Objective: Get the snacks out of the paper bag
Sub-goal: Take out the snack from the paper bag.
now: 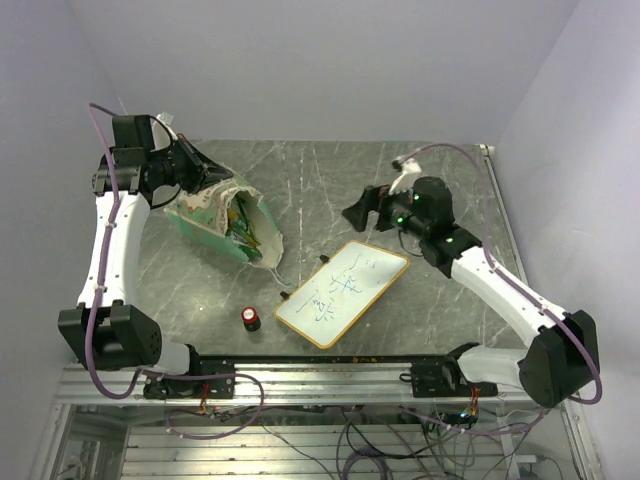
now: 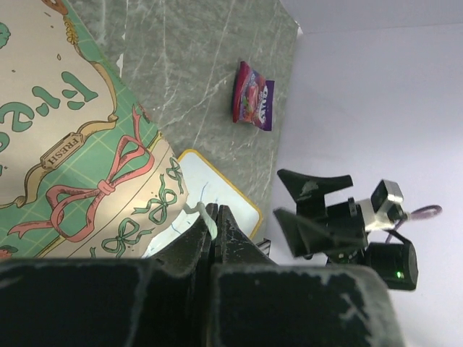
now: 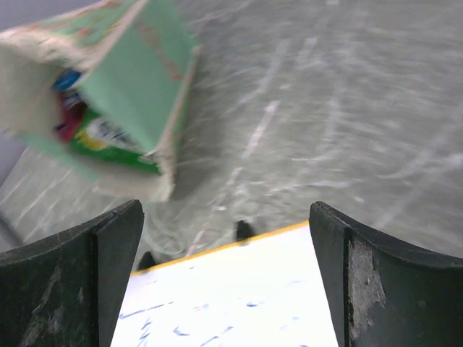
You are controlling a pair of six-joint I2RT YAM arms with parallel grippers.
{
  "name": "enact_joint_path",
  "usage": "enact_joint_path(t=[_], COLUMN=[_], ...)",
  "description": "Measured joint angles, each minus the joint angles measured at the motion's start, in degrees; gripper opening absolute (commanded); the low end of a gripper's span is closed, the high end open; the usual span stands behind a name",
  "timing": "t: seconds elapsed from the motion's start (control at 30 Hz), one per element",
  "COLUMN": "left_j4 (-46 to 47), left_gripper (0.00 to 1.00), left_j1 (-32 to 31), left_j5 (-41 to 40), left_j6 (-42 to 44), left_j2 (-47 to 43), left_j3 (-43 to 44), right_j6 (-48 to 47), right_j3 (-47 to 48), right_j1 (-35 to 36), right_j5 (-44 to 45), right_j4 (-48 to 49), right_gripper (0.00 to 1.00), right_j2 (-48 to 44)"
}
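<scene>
The green paper bag (image 1: 212,222) lies tilted on the table at the left, its mouth facing right. Green and blue snack packets (image 1: 243,226) show inside it, and also in the right wrist view (image 3: 94,131). My left gripper (image 1: 205,172) is at the bag's upper rim, shut on its thin white string handle (image 2: 210,220). The bag's patterned side (image 2: 72,144) fills the left of the left wrist view. A pink-purple packet (image 2: 252,105) lies flat on the table outside the bag. My right gripper (image 1: 359,212) is open and empty above the whiteboard's far end (image 3: 224,275).
A wood-framed whiteboard (image 1: 341,292) lies in the middle of the table, also seen under my right fingers (image 3: 231,296). A small red-capped black cylinder (image 1: 250,318) stands near the front edge, left of the board. White walls enclose the table.
</scene>
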Motion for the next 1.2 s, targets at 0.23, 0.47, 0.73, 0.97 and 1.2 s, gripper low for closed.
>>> enact_joint_path(t=[0.23, 0.47, 0.73, 0.97, 1.2], left_j4=[-0.85, -2.29, -5.66, -7.74, -8.74], left_gripper=[0.07, 0.07, 0.07, 0.07, 0.07], left_j1=[0.0, -0.02, -0.02, -0.07, -0.07], left_j5=[-0.92, -0.92, -0.92, -0.94, -0.87], left_j6=[1.11, 1.66, 3.74, 4.26, 3.63], left_j2=[-1.16, -1.14, -1.16, -1.81, -1.9], left_j3=[-0.57, -0.48, -0.5, -2.21, -2.64], right_j6=[-11.91, -21.86, -29.31, -34.45, -37.48], right_j3=[0.0, 5.09, 6.78, 10.4, 13.81], right_j1=[16.94, 25.22, 28.26, 29.49, 29.49], right_j5=[-3.61, -4.17, -6.12, -6.51, -3.65], right_j4=[10.14, 18.23, 31.41, 40.68, 43.67], right_gripper=[0.84, 0.69, 0.61, 0.49, 0.41], right_j2=[4.2, 18.69, 31.23, 39.15, 43.71])
